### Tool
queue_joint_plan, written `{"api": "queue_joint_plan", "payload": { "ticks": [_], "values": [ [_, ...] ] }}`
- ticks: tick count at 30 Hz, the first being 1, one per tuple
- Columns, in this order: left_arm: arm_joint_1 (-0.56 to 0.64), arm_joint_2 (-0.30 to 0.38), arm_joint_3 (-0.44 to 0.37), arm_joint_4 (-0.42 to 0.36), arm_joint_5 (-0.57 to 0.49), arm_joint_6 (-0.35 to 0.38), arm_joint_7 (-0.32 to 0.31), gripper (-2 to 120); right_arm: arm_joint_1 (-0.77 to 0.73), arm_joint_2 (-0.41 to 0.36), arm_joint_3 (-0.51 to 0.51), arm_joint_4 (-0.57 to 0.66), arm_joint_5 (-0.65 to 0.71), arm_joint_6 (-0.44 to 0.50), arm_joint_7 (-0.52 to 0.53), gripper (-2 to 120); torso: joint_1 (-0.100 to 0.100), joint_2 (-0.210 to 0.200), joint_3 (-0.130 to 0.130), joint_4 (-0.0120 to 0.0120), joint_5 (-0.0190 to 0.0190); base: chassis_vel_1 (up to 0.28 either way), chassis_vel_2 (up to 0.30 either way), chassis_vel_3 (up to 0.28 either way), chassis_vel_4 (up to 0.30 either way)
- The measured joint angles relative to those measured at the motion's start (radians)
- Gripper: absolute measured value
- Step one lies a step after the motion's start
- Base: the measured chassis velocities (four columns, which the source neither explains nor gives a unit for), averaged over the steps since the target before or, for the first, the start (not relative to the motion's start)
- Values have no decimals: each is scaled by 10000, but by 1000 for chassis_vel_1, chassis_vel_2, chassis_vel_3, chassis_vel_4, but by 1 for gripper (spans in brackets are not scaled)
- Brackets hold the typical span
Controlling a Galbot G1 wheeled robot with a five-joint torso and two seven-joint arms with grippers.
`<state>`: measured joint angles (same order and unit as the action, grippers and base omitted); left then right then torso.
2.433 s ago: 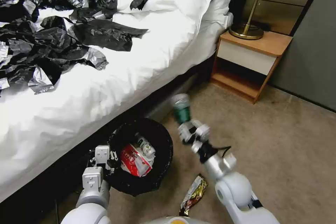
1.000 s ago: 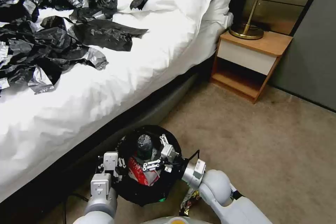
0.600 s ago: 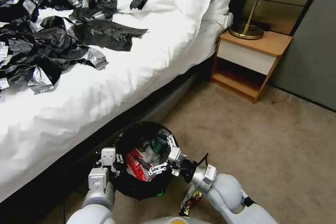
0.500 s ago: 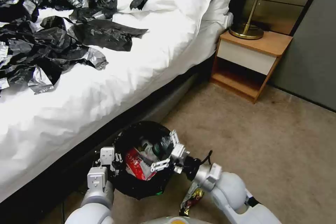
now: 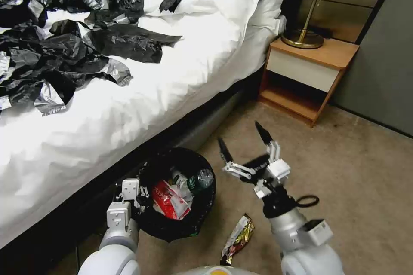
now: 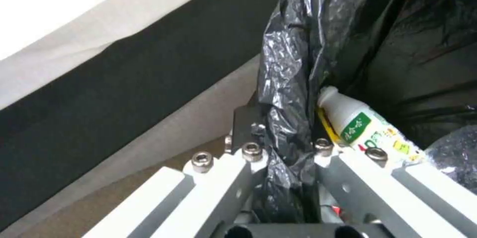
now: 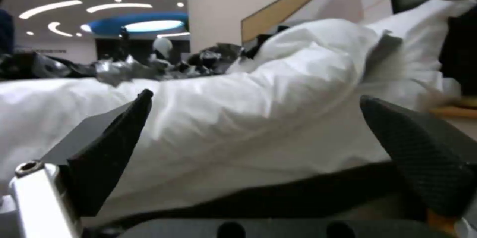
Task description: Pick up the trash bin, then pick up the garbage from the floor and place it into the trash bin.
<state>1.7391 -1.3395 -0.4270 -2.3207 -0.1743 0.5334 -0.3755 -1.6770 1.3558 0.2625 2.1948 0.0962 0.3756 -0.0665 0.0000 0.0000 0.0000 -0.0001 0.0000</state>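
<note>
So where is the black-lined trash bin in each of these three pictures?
Head view: the trash bin is low, left of centre, beside the bed, the left gripper clamped on its rim.
Left wrist view: its black bag rim is pinched between that gripper's fingers.
Right wrist view: the open right gripper faces the bed, away from the bin.
Shared landmark: the bed's white duvet.

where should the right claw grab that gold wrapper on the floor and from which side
Judging by its pose, grip the wrapper across its narrow middle, coming straight down from above. It lies flat on the carpet, long and thin, slanting away from the trash bin, so fingers should straddle the short width. The right claw hangs open above the floor beyond it; the left claw pinches the bin's rim.
</note>
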Motion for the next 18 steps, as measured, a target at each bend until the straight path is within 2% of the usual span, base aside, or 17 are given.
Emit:
{"api": "queue_joint_plan", "payload": {
  "ticks": [7, 18],
  "values": [
    [98, 6, -20, -125, -27, -34, 0, 0, 39, 267, -30, -900, -239, 256, -13, 100, 0, 0, 0, 2, 0, 0, 0, 0, 0],
    [158, 6, -35, -234, -48, -72, 0, 0, 240, 260, -18, -1088, -154, 208, -129, 100, 1, 0, 2, 1, 0, 10, -14, -14, 9]
  ]
}}
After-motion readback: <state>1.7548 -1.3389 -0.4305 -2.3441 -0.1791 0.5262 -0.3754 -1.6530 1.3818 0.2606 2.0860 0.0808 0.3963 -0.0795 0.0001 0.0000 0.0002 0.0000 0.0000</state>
